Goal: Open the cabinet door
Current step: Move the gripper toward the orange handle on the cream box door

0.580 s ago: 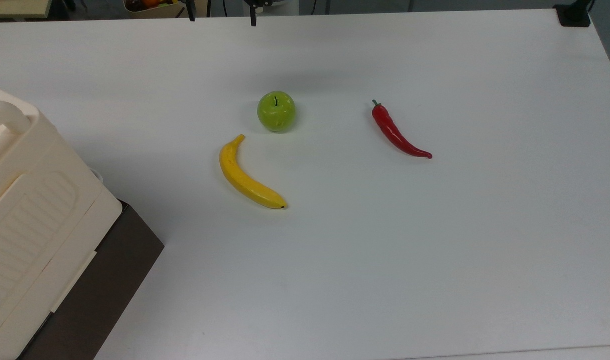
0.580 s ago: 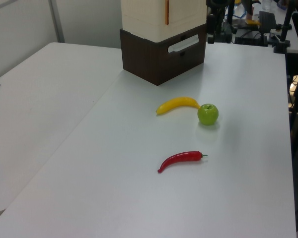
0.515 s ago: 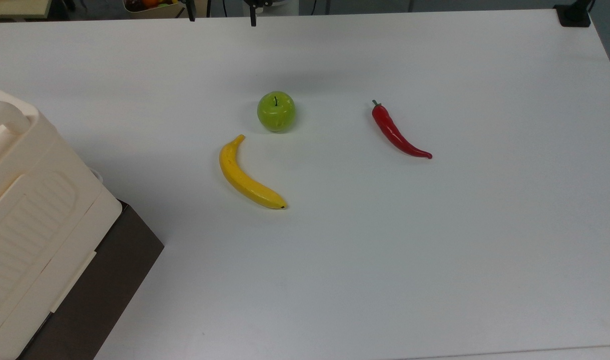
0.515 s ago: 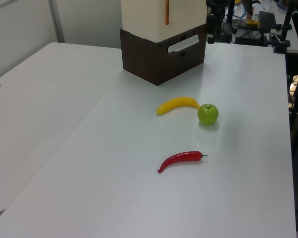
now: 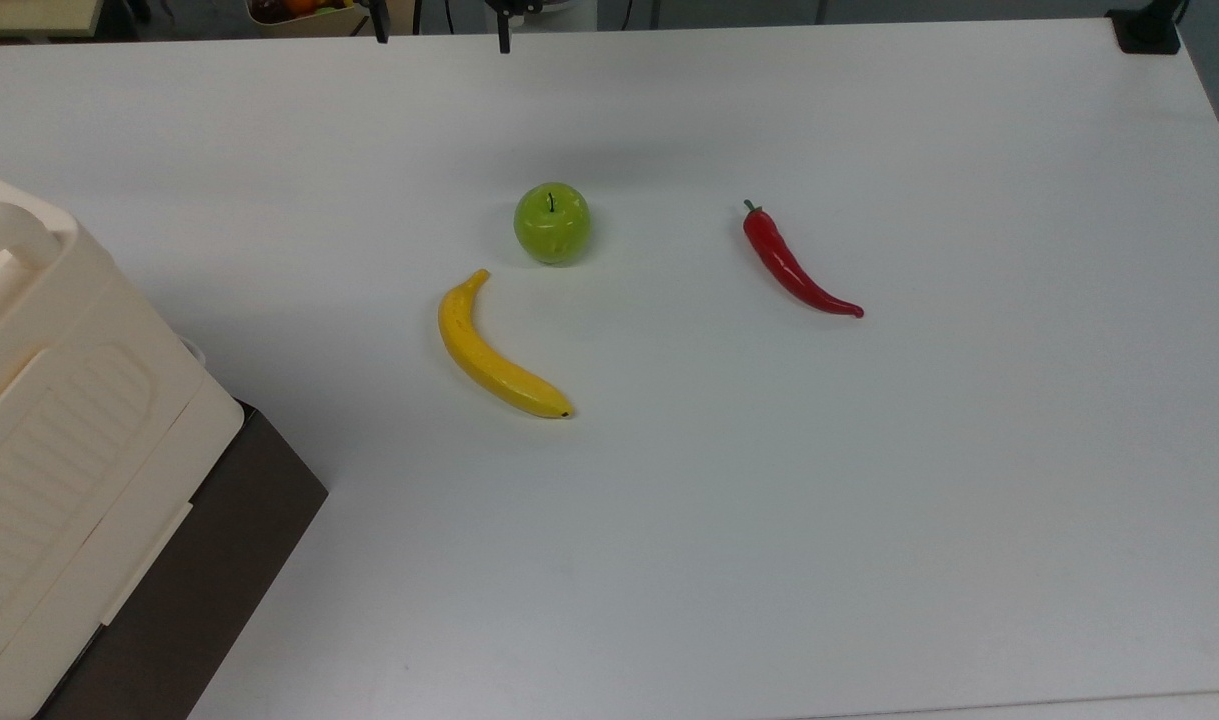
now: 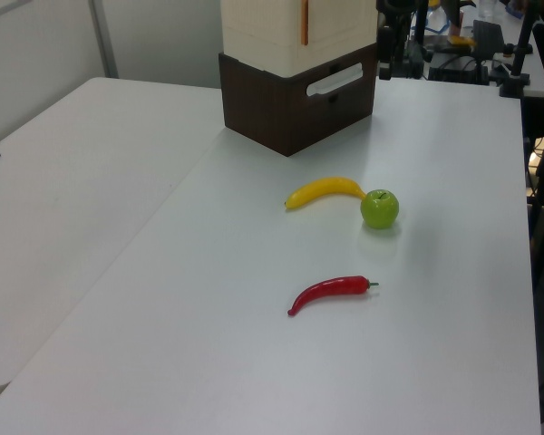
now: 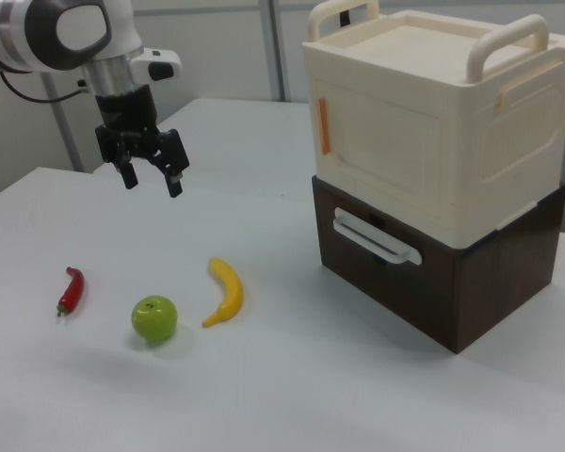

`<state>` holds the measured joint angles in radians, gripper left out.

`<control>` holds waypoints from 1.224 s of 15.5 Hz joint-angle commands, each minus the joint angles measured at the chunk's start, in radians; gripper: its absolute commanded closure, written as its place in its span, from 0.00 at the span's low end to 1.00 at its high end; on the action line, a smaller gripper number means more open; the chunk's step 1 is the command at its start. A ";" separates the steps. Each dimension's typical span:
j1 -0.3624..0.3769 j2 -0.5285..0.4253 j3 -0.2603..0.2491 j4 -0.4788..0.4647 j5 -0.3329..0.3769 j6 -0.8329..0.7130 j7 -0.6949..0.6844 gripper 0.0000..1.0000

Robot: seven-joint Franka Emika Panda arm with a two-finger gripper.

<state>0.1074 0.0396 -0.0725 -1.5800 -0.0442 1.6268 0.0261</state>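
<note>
Fingers (image 7: 128, 174) spread wide and holding nothing, your gripper (image 7: 152, 179) hangs above the table (image 7: 292, 395), beyond the apple (image 7: 154, 318); the cabinet (image 7: 433, 122) stands well apart at the right view's right, its cabinet door (image 7: 377, 141) shut.

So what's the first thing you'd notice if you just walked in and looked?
Probably the big cream cabinet on its dark brown base, standing at the right view's right with its cabinet door shut. Then the bright fruit on the white table: a yellow banana, a green apple and a red chili pepper. The robot's gripper hangs above them, jaws open and holding nothing.
</note>
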 commanded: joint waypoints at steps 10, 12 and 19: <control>-0.136 0.118 -0.007 0.107 -0.063 0.240 0.158 0.00; -0.143 0.161 -0.009 0.144 -0.094 0.290 0.234 0.00; -0.169 0.241 -0.013 0.161 -0.177 0.568 0.414 0.00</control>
<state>-0.0571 0.2465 -0.0826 -1.4449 -0.1814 2.1049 0.3727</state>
